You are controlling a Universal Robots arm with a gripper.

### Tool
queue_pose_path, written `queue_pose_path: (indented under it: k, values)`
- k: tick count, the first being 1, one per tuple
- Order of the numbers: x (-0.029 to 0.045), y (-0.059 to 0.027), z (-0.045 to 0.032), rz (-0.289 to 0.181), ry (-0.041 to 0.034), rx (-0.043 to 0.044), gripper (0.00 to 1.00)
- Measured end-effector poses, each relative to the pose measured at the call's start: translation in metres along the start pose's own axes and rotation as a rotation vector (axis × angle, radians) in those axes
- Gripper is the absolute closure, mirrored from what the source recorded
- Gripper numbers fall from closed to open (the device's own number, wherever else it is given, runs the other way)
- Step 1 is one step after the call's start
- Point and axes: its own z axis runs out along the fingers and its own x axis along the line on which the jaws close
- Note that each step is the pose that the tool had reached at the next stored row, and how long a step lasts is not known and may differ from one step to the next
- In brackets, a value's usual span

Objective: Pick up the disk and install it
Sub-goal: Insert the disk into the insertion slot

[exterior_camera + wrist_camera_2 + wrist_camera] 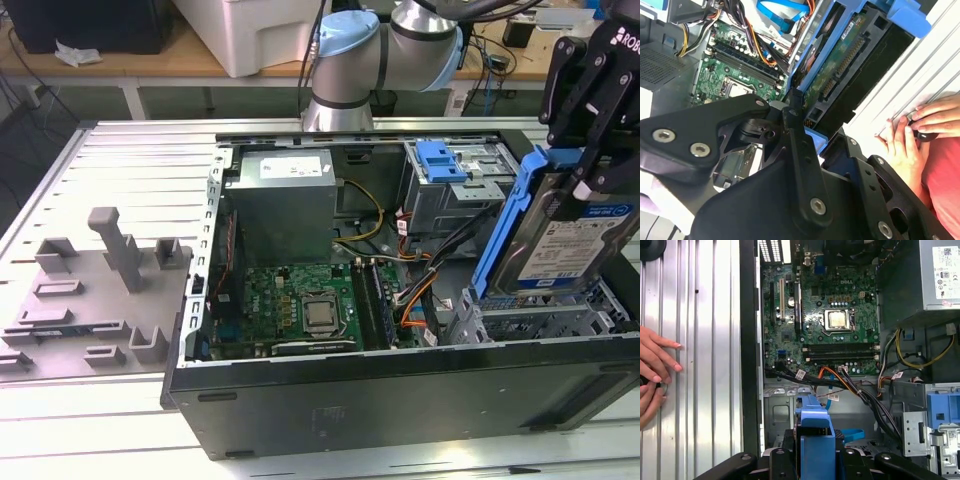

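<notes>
The disk [578, 250], a silver drive with a blue-and-white label in a blue carrier frame, hangs tilted on edge above the metal drive cage [530, 322] at the exterior view's right side of the open computer case [400, 390]. My black gripper [582, 172] is shut on the disk's upper edge. In the second wrist view the gripper [812, 125] clamps the disk [840, 65], whose green circuit-board underside faces the camera. The first wrist view looks down the carrier's blue edge [815, 432] held between the fingers [785, 455], over the case's inside.
Inside the case lie the motherboard [300, 305], a grey power-supply box [285, 200], bundled cables [415, 285] and a blue latch piece [442, 160]. Grey fixture blocks [100, 290] stand on the slatted table. A person's hands [917, 127] rest on the table beside the case.
</notes>
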Motion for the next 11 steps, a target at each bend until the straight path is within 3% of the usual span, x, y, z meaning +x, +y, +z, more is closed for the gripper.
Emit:
queue_pose_path:
  k: [11]
  values:
    - [0.0000,-0.0004,0.0007,-0.019,-0.0006,-0.0018,0.63]
